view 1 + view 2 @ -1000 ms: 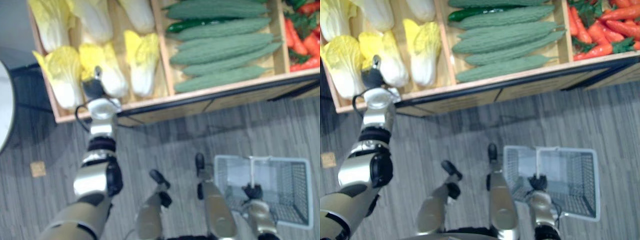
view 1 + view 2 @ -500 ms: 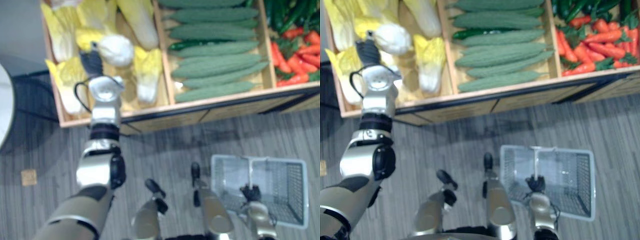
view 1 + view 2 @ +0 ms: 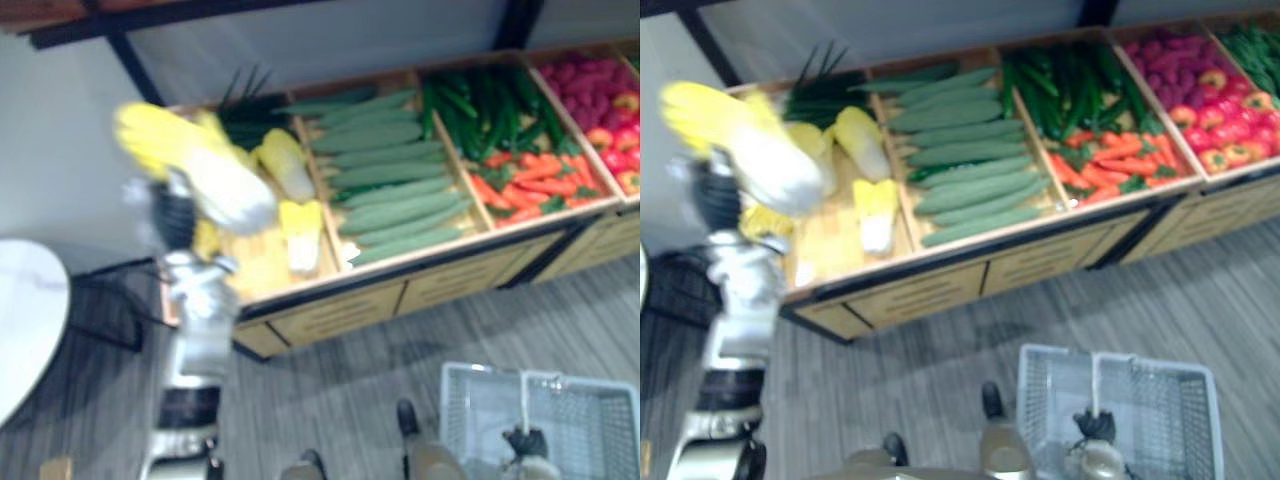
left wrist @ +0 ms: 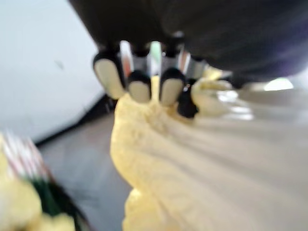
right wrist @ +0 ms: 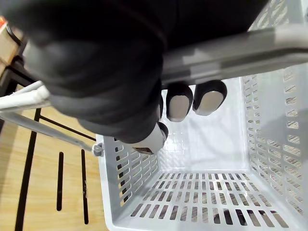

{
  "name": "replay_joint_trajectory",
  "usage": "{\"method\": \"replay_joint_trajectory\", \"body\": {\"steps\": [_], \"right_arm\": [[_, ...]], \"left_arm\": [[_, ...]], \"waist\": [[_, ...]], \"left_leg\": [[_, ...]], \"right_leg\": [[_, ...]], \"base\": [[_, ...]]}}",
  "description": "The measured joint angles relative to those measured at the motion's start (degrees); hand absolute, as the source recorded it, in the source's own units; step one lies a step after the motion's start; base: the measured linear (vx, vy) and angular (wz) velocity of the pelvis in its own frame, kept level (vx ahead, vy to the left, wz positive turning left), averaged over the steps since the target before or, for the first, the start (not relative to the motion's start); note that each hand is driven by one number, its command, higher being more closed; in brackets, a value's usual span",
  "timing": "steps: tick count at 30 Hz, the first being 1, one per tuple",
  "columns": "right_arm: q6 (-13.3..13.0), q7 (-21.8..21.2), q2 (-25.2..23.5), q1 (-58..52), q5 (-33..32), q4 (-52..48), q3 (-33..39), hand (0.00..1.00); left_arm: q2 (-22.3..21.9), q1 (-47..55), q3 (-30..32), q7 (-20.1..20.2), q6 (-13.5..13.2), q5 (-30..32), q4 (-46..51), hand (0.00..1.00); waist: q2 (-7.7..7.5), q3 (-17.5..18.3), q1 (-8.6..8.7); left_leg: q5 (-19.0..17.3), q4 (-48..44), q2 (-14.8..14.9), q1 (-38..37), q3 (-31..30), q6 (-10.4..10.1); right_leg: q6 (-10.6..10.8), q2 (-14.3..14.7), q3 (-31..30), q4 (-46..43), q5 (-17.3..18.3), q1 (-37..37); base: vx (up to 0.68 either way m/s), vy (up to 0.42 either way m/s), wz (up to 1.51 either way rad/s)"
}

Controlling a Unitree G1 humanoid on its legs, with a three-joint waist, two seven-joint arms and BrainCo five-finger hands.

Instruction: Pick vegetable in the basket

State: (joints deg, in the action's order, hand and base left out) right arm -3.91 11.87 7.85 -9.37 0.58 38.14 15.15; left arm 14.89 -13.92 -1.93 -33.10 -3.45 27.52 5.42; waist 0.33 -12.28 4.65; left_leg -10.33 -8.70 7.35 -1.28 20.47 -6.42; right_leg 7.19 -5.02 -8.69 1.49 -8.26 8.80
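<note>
Grey plank floor runs under everything. Nearest the robot, to its right, a pale slotted basket hangs low over the floor. The right hand is clenched round its handle, dark fingertips hooked under the bar. The basket holds nothing.

Across the floor stands a wooden stand split into compartments. At its left end the left hand grasps a cabbage, held up above the left compartment near the stand's left edge. The cabbage's white base points toward the stand's middle and its yellow leaves toward the left rear corner. The cabbage sits just past the hand on the far side. In the left wrist view the fingers curl onto the crinkled yellow leaves, with the thumb pressed in beside them.

Four more cabbages lie in the left compartment, one near the front edge, two further back and one partly hidden behind the left hand, with dark green stalks at the rear. The next compartment holds long green gourds. Then come carrots at the front with dark green vegetables behind them. Red produce lies at the front of the next compartment with purple produce behind it, and green vegetables lie further right.

A round white table stands left of the stand. A grey wall rises behind.
</note>
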Motion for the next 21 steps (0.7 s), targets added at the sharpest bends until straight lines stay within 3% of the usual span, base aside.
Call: {"method": "replay_joint_trajectory", "body": {"steps": [1, 2, 3, 4, 5, 6, 7, 9, 10, 11, 12, 13, 14, 15, 16, 17, 18, 19, 21], "right_arm": [[0.34, 0.12, -0.04, 0.54, 1.34, -3.11, -0.4, 1.0], [0.76, 0.18, -0.02, 1.22, 1.83, -5.45, -0.81, 1.0], [0.86, 0.37, 0.8, 2.78, 2.63, -7.85, -1.71, 1.0], [0.83, 0.41, 0.52, 4.11, 3.55, -10.62, -3.15, 1.0], [0.78, 0.69, 0.06, 4.56, 3.83, -11.81, -3.91, 1.0], [0.65, 1.53, -1.09, 5.02, 4.04, -13.54, -5.74, 1.0], [0.63, 1.75, -1.36, 5.56, 4.09, -14.33, -7.76, 1.0], [0.59, 1.77, -1.4, 8.73, 5.08, -15.08, -13.49, 1.0], [0.12, 1.66, -1.8, 11.04, 6.29, -16.03, -16.36, 1.0], [0.07, 1.42, -2.87, 11.49, 6.33, -16.83, -18.18, 1.0], [0.11, 0.85, -3.85, 12.05, 6.32, -17.23, -20.27, 1.0], [0.03, -0.05, -4.86, 11.22, 6.26, -18.33, -21.52, 1.0], [0.02, -0.53, -4.78, 9.75, 6.16, -20.02, -23.58, 1.0], [0.03, -0.91, -4.36, 9.48, 5.99, -20.76, -25.96, 1.0], [0.02, -1.0, -4.38, 9.02, 5.66, -21.76, -27.34, 1.0], [0.02, -1.28, -3.42, 8.5, 5.51, -23.4, -29.61, 1.0], [0.02, -2.28, -2.52, 8.12, 5.11, -25.01, -31.66, 1.0], [0.01, -2.95, -1.86, 8.02, 4.77, -25.67, -33.1, 1.0], [0.01, -3.68, -1.37, 7.99, 3.27, -26.46, -33.73, 1.0]], "left_arm": [[-0.9, 1.75, -4.52, 2.8, -1.56, 0.29, -0.07, 1.0], [-2.24, 3.72, -6.8, 4.64, -2.52, 0.22, -0.09, 1.0], [-4.76, 6.51, -9.2, 7.24, -3.44, 0.15, -0.12, 1.0], [-6.0, 9.36, -10.72, 9.96, -4.21, 0.06, -0.29, 1.0], [-6.2, 10.72, -11.28, 11.25, -4.76, -0.22, -0.69, 1.0], [-6.22, 13.38, -11.77, 14.09, -5.65, -0.38, -1.3, 1.0], [-6.57, 15.35, -11.76, 15.3, -5.95, -0.43, -1.53, 1.0], [-8.0, 18.26, -11.94, 17.18, -6.51, -0.55, -3.23, 1.0], [-9.01, 18.05, -12.35, 17.82, -6.82, -1.15, -4.94, 1.0], [-9.21, 17.09, -13.04, 18.11, -7.23, -1.74, -6.89, 1.0], [-9.83, 16.34, -13.37, 18.27, -7.35, -1.89, -9.91, 1.0], [-10.46, 15.53, -14.08, 18.65, -7.26, -1.93, -13.46, 1.0], [-11.18, 15.52, -15.87, 19.02, -7.16, -1.97, -16.29, 1.0], [-11.57, 16.4, -17.59, 19.32, -7.21, -2.08, -17.18, 1.0], [-11.52, 16.47, -18.46, 19.36, -7.25, -2.09, -17.7, 1.0], [-11.36, 16.68, -19.37, 19.41, -7.38, -2.09, -18.21, 1.0], [-11.71, 16.42, -20.43, 19.26, -7.53, -2.1, -18.78, 1.0], [-12.12, 15.8, -20.68, 18.87, -7.59, -2.12, -19.4, 1.0], [-12.48, 15.65, -20.72, 17.47, -7.59, -2.1, -20.16, 1.0]], "waist": [[-0.07, -0.02, 0.65], [0.25, 0.01, 1.5], [1.53, -0.13, 1.92], [1.92, -0.2, 1.26], [1.63, -0.14, 0.95], [-0.14, 0.23, 0.85], [-0.6, 0.63, 0.42], [0.56, 2.14, -1.82], [1.81, 3.25, -2.61], [0.46, 3.41, -2.8], [0.37, 3.27, -3.61], [0.28, 3.3, -2.92], [0.49, 3.19, -2.93], [1.02, 3.15, -3.2], [1.03, 3.14, -3.35], [1.1, 3.25, -3.87], [1.14, 3.18, -4.43], [0.7, 2.66, -4.43], [0.84, 1.64, -4.91]], "left_leg": [[-0.75, -1.47, -0.16, 0.48, 2.37, 0.71], [-1.02, -1.84, 0.49, 0.39, 4.43, 1.25], [-0.88, -1.45, 1.08, -0.29, 8.12, 1.82], [-0.74, -0.92, 2.8, -2.33, 11.96, 2.16], [-0.96, -0.52, 3.1, -3.92, 14.03, 2.2], [-2.08, -0.88, 1.79, -7.0, 18.1, 1.34], [-2.66, -1.87, 2.01, -8.32, 20.69, 1.26], [-1.46, -1.31, 3.53, -9.11, 26.53, 3.24], [-1.81, -0.19, 3.89, -9.45, 28.94, 2.67], [-2.48, -0.7, 2.95, -9.98, 30.81, 1.57], [-2.95, -3.14, 4.83, -10.49, 32.52, 0.84], [-2.96, -7.79, 6.82, -10.47, 32.7, 0.81], [-2.62, -16.35, 11.23, -10.96, 32.41, 1.17], [-0.13, -27.23, 16.53, -10.37, 30.22, 5.94], [2.79, -33.37, 18.92, -8.7, 26.81, 10.78], [5.84, -39.81, 19.37, -5.2, 18.43, 12.62], [1.69, -43.96, 16.04, 0.22, 8.33, 6.73], [-1.4, -43.98, 12.66, 5.32, 3.24, 4.74], [-3.69, -38.14, 9.8, 10.12, 1.14, 3.71]], "right_leg": [[-1.11, -0.31, -0.4, 0.31, -0.6, 1.2], [-6.52, -0.94, 3.23, 0.97, 0.54, 1.67], [-16.34, -2.41, 16.12, -1.24, 5.36, 3.24], [-20.07, -4.28, 26.19, -5.52, 8.4, 4.79], [-20.17, -6.14, 30.79, -9.22, 8.98, 5.71], [-21.5, -9.6, 38.8, -14.17, 9.55, 5.77], [-23.29, -10.21, 41.62, -14.09, 7.51, 5.36], [-21.52, -9.17, 50.69, -11.2, 11.28, 4.47], [-18.99, -10.19, 54.25, -16.34, 11.77, 6.22], [-13.04, -11.21, 54.57, -17.24, 9.48, 5.31], [-11.15, -8.97, 52.5, -15.94, 7.83, 5.95], [-11.49, -6.66, 50.49, -13.99, 7.57, 5.27], [-11.55, -3.24, 47.35, -11.73, 7.02, 3.44], [-12.42, 0.85, 43.51, -9.92, 7.7, 1.19], [-12.52, 2.56, 41.49, -8.83, 7.83, -0.17], [-12.78, 4.25, 38.28, -7.47, 8.07, -1.31], [-13.19, 5.59, 34.22, -6.91, 8.34, -1.62], [-13.26, 6.38, 30.88, -6.03, 8.37, -2.05], [-13.25, 7.18, 27.39, -4.77, 8.34, -4.43]], "base": [[-0.06, 0.08, -0.88], [-0.05, 0.138, -1.33], [-0.03, 0.132, -1.81], [-0.01, 0.102, -1.88], [0.03, 0.035, -1.94], [0.06, 0.012, -1.68], [0.08, -0.016, -2.31], [0.07, -0.086, -2.35], [0.09, -0.105, -1.99], [0.16, -0.167, -2.13], [0.22, -0.222, -1.52], [0.24, -0.272, -1.63], [0.27, -0.297, -1.73], [0.24, -0.219, -1.74], [0.24, -0.188, -1.77], [0.2, -0.079, -1.82], [0.23, -0.018, -2.18], [0.2, 0.026, -1.88], [0.2, 0.052, -1.46]]}}
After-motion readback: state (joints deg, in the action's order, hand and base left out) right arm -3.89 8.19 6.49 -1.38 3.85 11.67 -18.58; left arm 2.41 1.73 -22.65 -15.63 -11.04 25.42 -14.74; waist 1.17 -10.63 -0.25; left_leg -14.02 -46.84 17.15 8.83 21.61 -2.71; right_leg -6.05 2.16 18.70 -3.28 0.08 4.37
